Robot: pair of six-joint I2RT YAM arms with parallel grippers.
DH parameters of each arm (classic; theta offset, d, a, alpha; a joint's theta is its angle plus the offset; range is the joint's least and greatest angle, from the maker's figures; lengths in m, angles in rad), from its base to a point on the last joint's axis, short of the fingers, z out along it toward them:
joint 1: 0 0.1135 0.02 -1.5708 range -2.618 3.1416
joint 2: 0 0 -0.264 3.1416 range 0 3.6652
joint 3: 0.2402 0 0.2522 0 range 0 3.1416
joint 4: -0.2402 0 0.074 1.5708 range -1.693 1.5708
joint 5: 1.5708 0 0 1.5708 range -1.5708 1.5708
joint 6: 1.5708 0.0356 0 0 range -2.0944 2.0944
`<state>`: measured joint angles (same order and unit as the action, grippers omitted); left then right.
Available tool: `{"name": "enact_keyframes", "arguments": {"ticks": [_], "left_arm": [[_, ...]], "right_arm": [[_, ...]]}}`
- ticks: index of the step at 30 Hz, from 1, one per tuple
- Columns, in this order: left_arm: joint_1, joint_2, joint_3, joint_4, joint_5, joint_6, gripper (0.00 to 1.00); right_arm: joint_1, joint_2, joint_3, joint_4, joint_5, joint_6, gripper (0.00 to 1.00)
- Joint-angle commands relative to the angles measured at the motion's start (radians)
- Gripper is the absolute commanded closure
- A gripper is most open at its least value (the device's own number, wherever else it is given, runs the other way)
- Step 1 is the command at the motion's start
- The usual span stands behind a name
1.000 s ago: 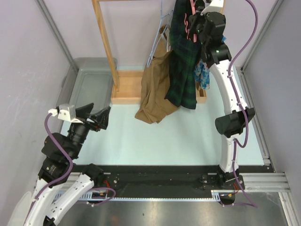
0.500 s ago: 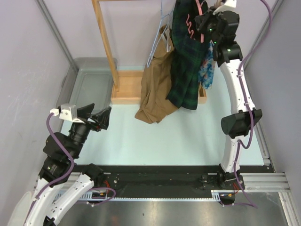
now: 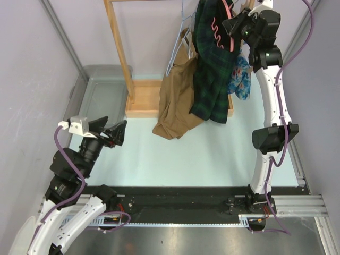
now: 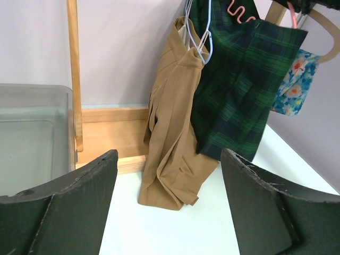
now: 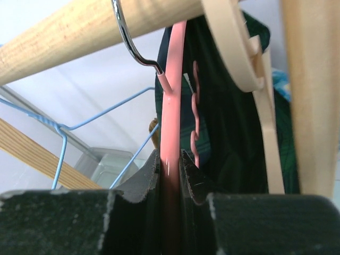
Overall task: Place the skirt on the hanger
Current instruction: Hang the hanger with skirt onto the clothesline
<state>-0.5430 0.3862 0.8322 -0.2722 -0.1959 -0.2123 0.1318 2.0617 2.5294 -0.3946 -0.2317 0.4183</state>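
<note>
A dark green plaid skirt (image 3: pixel 211 74) hangs on a pink hanger (image 3: pixel 229 25) at the top of the wooden rack; it also shows in the left wrist view (image 4: pixel 239 85). My right gripper (image 3: pixel 237 24) is raised high and shut on the pink hanger (image 5: pixel 171 133), whose metal hook (image 5: pixel 130 37) curves over the wooden rail (image 5: pixel 101 26). My left gripper (image 3: pixel 114 133) is open and empty, well above the table at the left, pointing toward the rack; its fingers (image 4: pixel 64 207) frame the hanging clothes.
A tan garment (image 3: pixel 175 101) hangs on a blue wire hanger (image 4: pixel 201 32) and drapes onto the table. A floral blue cloth (image 3: pixel 242 77) hangs on a beige hanger (image 5: pixel 249 64). The rack's wooden base (image 3: pixel 142 98) and post (image 3: pixel 118 48) stand by a grey bin (image 3: pixel 101 95).
My right gripper has moved to the right with the pink hanger, carrying the plaid skirt toward the rail. The floral cloth now shows more. The left arm has hardly moved.
</note>
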Motion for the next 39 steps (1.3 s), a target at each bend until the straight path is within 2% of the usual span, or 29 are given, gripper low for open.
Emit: {"name": "enact_keyframes", "arguments": {"ticks": [1, 8, 11, 12, 15, 23, 24, 33, 36, 39], "left_arm": [[0.003, 0.002, 0.012, 0.016, 0.021, -0.024, 0.18], [0.002, -0.024, 0.013, -0.007, 0.015, -0.033, 0.18], [0.002, -0.036, 0.012, -0.015, 0.007, -0.033, 0.18], [0.002, -0.036, 0.010, -0.018, 0.004, -0.032, 0.18], [0.003, -0.041, 0.008, -0.021, 0.001, -0.030, 0.18], [0.002, -0.037, 0.007, -0.016, 0.000, -0.029, 0.18], [0.002, -0.036, 0.007, -0.018, -0.002, -0.029, 0.18], [0.003, -0.030, 0.018, -0.030, 0.004, -0.025, 0.17], [0.002, -0.033, 0.019, -0.032, 0.006, -0.024, 0.17], [0.003, -0.040, 0.019, -0.038, 0.004, -0.022, 0.17]], "right_arm": [[0.038, 0.066, 0.032, 0.006, -0.017, 0.025, 1.00], [0.031, 0.120, 0.086, 0.010, -0.001, 0.060, 1.00], [0.045, 0.092, 0.051, 0.008, 0.029, 0.021, 0.75], [0.052, 0.060, 0.008, 0.010, 0.044, 0.007, 0.60], [0.072, 0.011, -0.062, 0.042, 0.109, -0.045, 0.55], [0.092, -0.121, -0.096, 0.022, 0.271, -0.085, 0.43], [0.103, -0.139, -0.109, 0.026, 0.310, -0.095, 0.33], [0.167, -0.326, -0.211, 0.005, 0.462, -0.173, 0.07], [0.192, -0.395, -0.268, -0.015, 0.529, -0.196, 0.04], [0.200, -0.469, -0.339, -0.032, 0.532, -0.193, 0.04]]}}
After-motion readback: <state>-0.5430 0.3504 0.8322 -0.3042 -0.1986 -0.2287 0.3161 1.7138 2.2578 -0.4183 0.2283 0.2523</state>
